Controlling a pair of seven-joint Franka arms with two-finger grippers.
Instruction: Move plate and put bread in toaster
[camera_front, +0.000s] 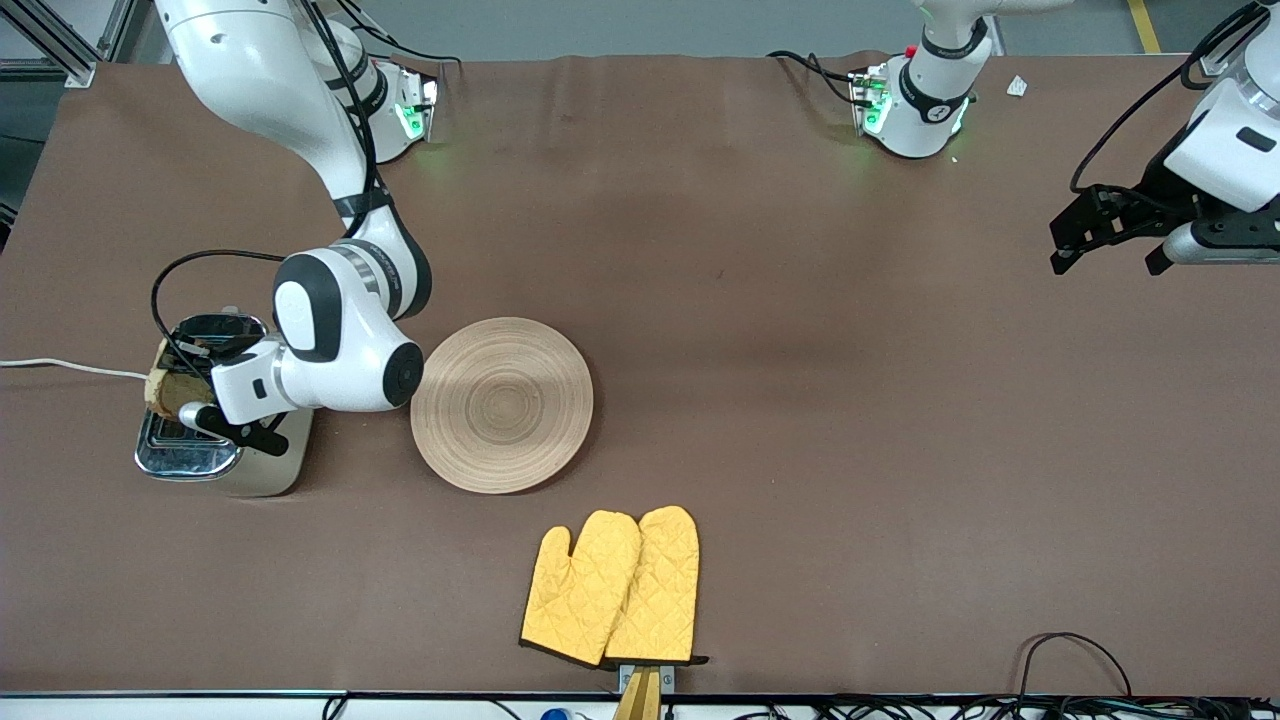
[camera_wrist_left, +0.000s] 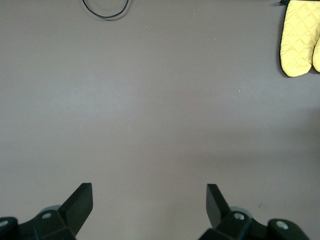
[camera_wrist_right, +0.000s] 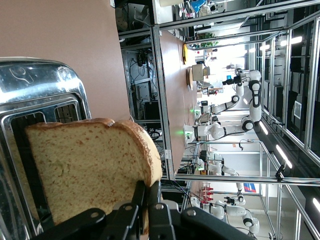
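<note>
Right gripper (camera_wrist_right: 145, 210) pinching brown-crusted square bread slice (camera_wrist_right: 85, 165) by crust edge over beige chrome-topped toaster (camera_front: 215, 450). Bread light, soft, crumbling easily. Left gripper (camera_wrist_left: 149, 205) waiting, fingers spread, over bare table. Round wooden plate (camera_front: 501, 404) lying beside toaster.

Brown table covering (camera_front: 760, 300), grey floor at its upper edge, aluminium frame rails (camera_wrist_right: 159, 75), bright ceiling strip lights (camera_wrist_right: 286, 156)

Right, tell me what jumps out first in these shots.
The right gripper pinches the bread over the toaster at the right arm's end of the table. Beside the toaster lies the bare plate. The left gripper waits open over bare table.
</note>
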